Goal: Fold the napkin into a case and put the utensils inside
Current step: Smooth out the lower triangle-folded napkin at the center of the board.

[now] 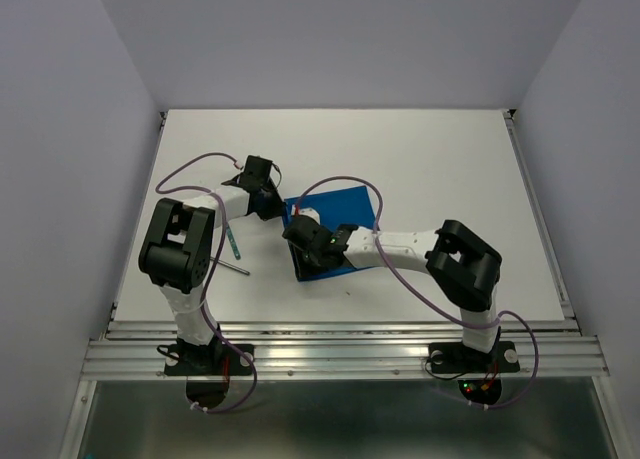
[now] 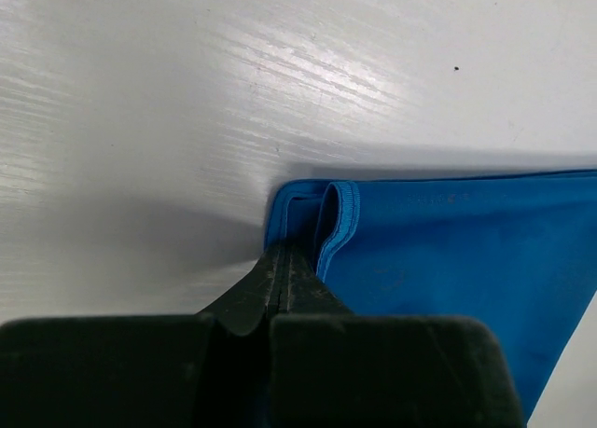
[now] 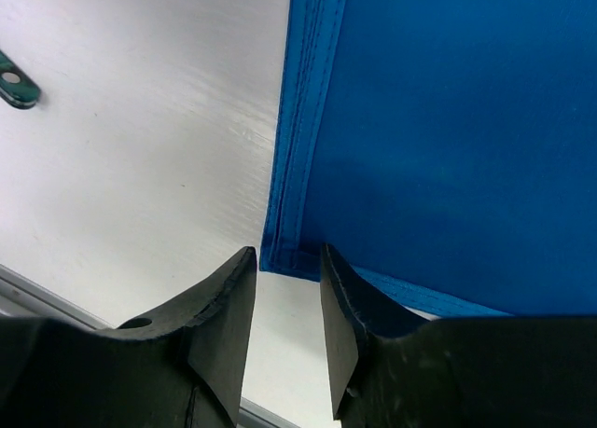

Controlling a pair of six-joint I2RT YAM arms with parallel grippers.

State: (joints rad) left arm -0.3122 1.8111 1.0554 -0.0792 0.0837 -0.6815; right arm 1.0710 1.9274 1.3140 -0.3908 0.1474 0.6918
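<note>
The left fingers are pressed together on a corner of the bright blue napkin, pinching the cloth between their tips. Just past those tips the corner is bunched, and its stitched hem curls up and over to the right of them. From there the napkin spreads out flat to the right of the left fingers, lying on the white desk. Bare desk lies ahead of them and to their left.

The right fingers are spread apart and hold nothing. Another corner of the napkin sits just beyond the gap between their tips. It cannot be told whether the tips touch the cloth. From that corner one edge, where several stacked hems show, runs straight away from the right fingers. The other edge runs off to their right, so the blue sheet fills the space ahead of them and to the right.

The teal-handled utensil lies on the desk well ahead and to the left of the right fingers, clear of the napkin. In the top view the grey metal utensil lies just beside it, nearer the arm bases. Both utensils are apart from the cloth and from both sets of fingers.
</note>
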